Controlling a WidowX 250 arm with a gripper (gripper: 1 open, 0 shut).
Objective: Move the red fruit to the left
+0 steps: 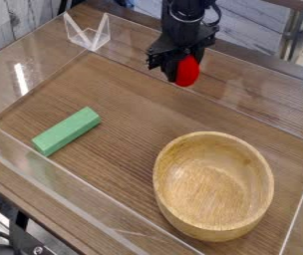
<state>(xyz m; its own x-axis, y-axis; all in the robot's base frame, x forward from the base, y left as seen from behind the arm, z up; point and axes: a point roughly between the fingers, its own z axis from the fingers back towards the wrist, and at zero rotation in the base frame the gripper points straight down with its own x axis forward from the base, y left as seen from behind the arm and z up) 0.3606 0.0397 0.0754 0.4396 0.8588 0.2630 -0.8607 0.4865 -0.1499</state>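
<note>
The red fruit (186, 70) hangs above the far part of the wooden table, held between the black fingers of my gripper (181, 64). The gripper points steeply down and is shut on the fruit. Only the fruit's red body shows; its top is hidden by the fingers. It sits up and left of the wooden bowl and well right of the green block.
A large wooden bowl (167, 184) stands at the front right. A green rectangular block (67, 130) lies at the left. Clear acrylic walls (35, 70) ring the wooden table, with a small clear stand (88, 33) at the back left.
</note>
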